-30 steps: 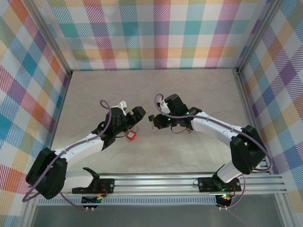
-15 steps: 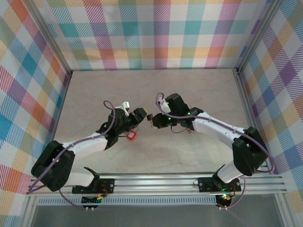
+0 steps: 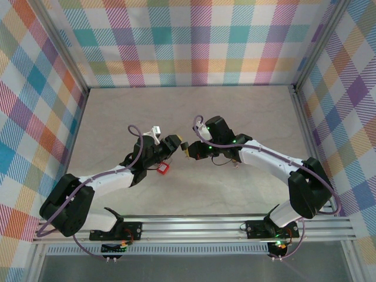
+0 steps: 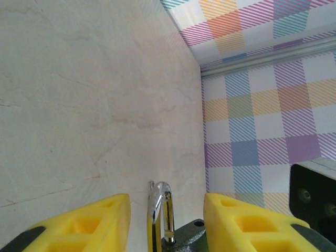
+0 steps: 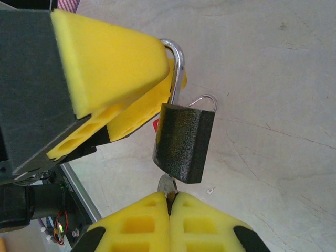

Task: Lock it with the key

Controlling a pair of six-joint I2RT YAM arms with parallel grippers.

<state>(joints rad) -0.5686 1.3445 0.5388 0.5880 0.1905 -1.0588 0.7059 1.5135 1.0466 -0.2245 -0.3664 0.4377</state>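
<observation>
A black padlock (image 5: pixel 184 142) with a chrome shackle (image 4: pixel 160 205) hangs in the air over the table. The key (image 5: pixel 168 186) sticks into its underside, and my right gripper (image 5: pixel 169 198) is shut on the key's head. My left gripper (image 4: pixel 167 200) is open, with one yellow finger on either side of the shackle and a gap on both sides. In the top view the left gripper (image 3: pixel 175 143) and right gripper (image 3: pixel 197 151) meet at the padlock (image 3: pixel 187 147) mid-table. The left gripper's fingers (image 5: pixel 105 58) fill the upper left of the right wrist view.
A small red tag (image 3: pixel 163 168) lies on the marble-look table (image 3: pixel 235 111) just below the left gripper. Plaid walls (image 3: pixel 194 41) close off the back and both sides. A metal rail (image 3: pixel 235 226) runs along the near edge.
The left gripper has moved right to the padlock, and its jaws have narrowed around the shackle. The right gripper has stayed shut on the key, shifting slightly left.
</observation>
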